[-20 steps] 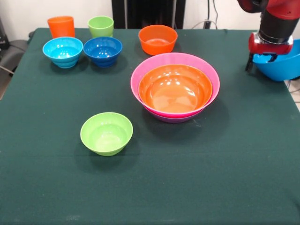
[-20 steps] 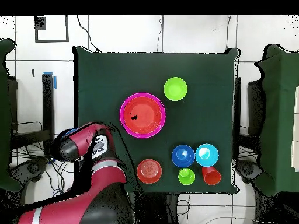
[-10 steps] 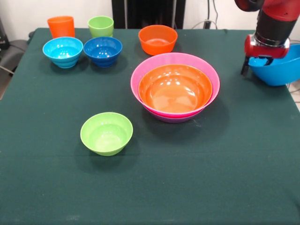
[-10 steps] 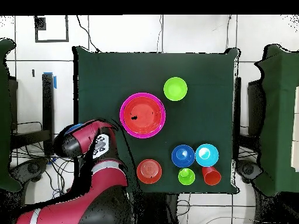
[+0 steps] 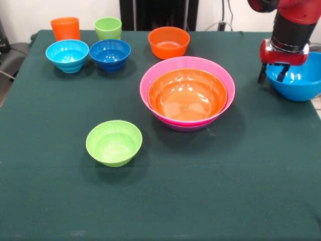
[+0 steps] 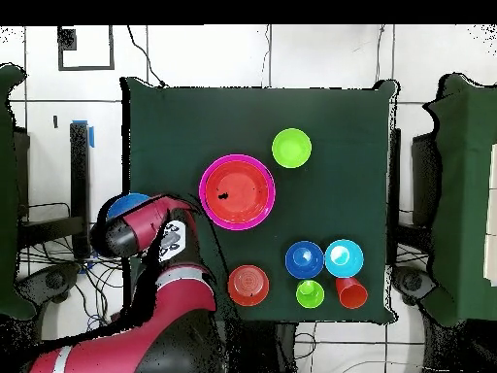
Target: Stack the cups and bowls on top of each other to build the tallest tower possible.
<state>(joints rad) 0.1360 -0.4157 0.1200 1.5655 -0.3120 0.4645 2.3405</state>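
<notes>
One step in hand: you are holding open fingers at the big blue bowl's rim.
Pincer: the pincer (image 5: pixel 273 74) is straddling the blue bowl's rim, not yet pinching it; the bowl looks tilted and on the worktop (image 5: pixel 200 191).
Stack: orange bowl nested in pink, a purple edge showing beneath, mid-worktop.
Doing it well: you are wanting the bowl raised above the pink rim, centred over the orange one, then lowered level.
Risk: the bowl, not yet pinched, may slide or tip at the edge.
</notes>
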